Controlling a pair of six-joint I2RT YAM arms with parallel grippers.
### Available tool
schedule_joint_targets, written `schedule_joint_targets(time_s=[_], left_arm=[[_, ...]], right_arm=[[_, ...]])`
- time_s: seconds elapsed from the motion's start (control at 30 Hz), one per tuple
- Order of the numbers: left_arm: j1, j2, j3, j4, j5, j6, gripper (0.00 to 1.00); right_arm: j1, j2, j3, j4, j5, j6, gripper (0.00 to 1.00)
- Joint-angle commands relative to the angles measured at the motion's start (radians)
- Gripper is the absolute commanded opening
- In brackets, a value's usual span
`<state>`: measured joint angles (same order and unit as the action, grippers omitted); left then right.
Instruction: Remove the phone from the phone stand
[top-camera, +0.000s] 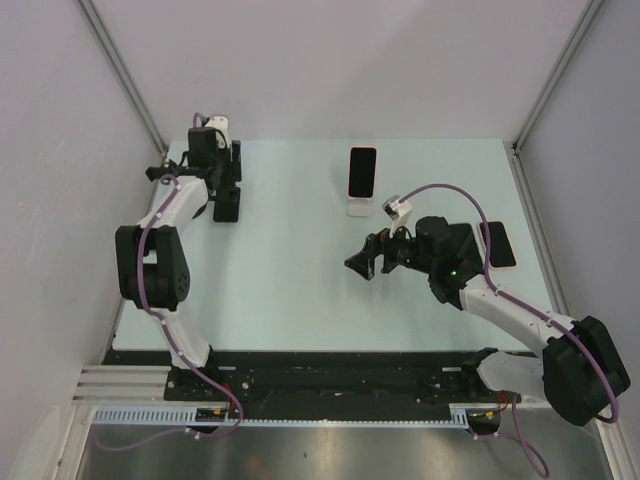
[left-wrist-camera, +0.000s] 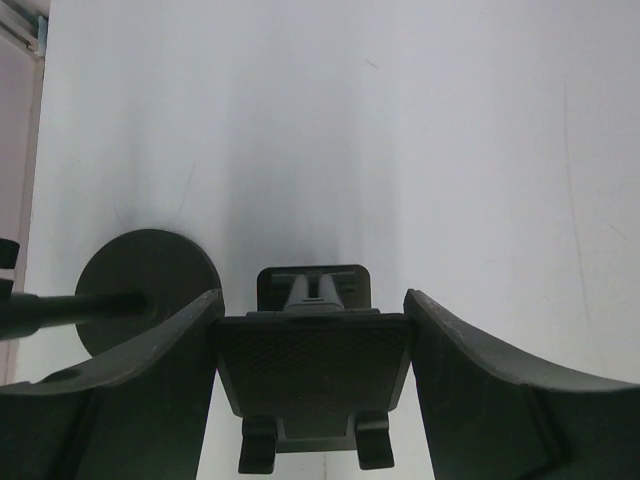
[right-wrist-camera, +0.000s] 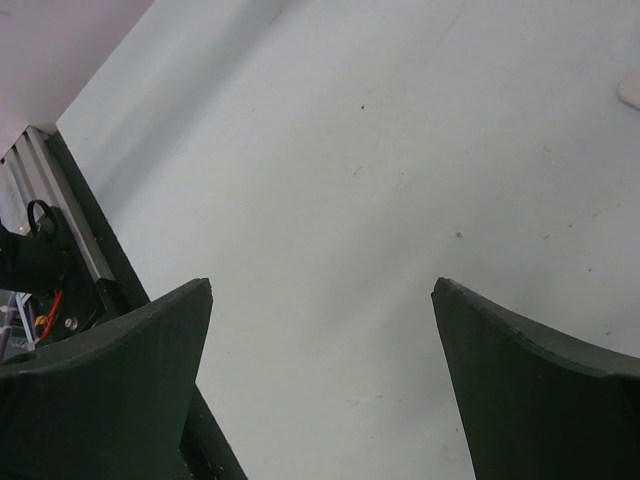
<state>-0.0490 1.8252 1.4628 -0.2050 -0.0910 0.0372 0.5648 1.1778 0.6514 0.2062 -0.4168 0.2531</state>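
Your phone (top-camera: 362, 172) leans upright in the white stand (top-camera: 359, 208) near the middle of the far edge of the table (top-camera: 290, 300). Your right gripper (top-camera: 366, 264) hangs over mid-table, on the near-edge side of that stand and apart from it. Its jaws are spread wide and its wrist view shows only bare tabletop between them. Your left gripper (left-wrist-camera: 312, 300) is at the far-left corner, clenched on the cradle of a black stand (left-wrist-camera: 312, 365). A second phone (top-camera: 498, 245) lies flat by the right edge.
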Motion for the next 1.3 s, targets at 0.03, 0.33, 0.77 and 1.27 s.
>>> schedule_joint_targets(time_s=[0.03, 0.33, 0.77, 1.27], left_arm=[[0.046, 0.052, 0.076, 0.062, 0.071, 0.118, 0.24], [0.118, 0.105, 0.047, 0.122, 0.169, 0.159, 0.30], [0.123, 0.097, 0.005, 0.173, 0.200, 0.152, 0.69], [0.106, -0.085, -0.070, 0.187, 0.194, 0.064, 1.00]], right_arm=[[-0.029, -0.017, -0.006, 0.004, -0.013, -0.032, 0.97], [-0.049, 0.011, -0.007, 0.028, -0.039, -0.026, 0.97], [-0.051, -0.013, -0.007, -0.002, -0.025, -0.037, 0.97], [-0.071, -0.115, -0.007, -0.074, 0.093, -0.034, 1.00]])
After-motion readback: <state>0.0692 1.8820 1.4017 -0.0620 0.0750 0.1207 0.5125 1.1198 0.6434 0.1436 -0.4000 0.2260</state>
